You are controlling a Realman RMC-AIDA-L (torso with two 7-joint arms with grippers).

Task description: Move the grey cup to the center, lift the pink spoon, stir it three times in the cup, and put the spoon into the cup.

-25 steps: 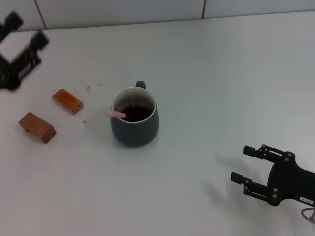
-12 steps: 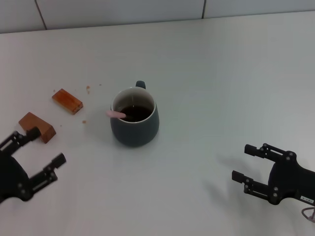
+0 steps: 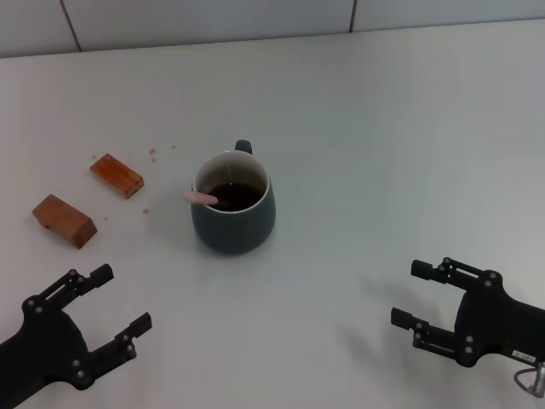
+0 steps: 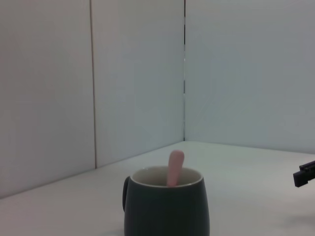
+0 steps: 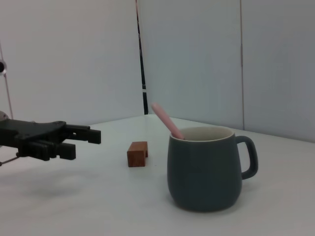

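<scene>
Pink spoon (image 3: 201,198) leans in grey cup (image 3: 233,215); my left gripper (image 3: 111,300) & right gripper (image 3: 413,294) low, fingers apart, empty.

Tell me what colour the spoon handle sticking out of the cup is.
Pale pink. The pink spoon shows best in the right wrist view, leaning on the grey cup's rim.

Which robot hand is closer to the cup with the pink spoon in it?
The left gripper, by a little. It sits open near the table's front edge, left of the grey cup. The right gripper, also open, is farther off to the cup's right. The pink spoon leans inside.
</scene>
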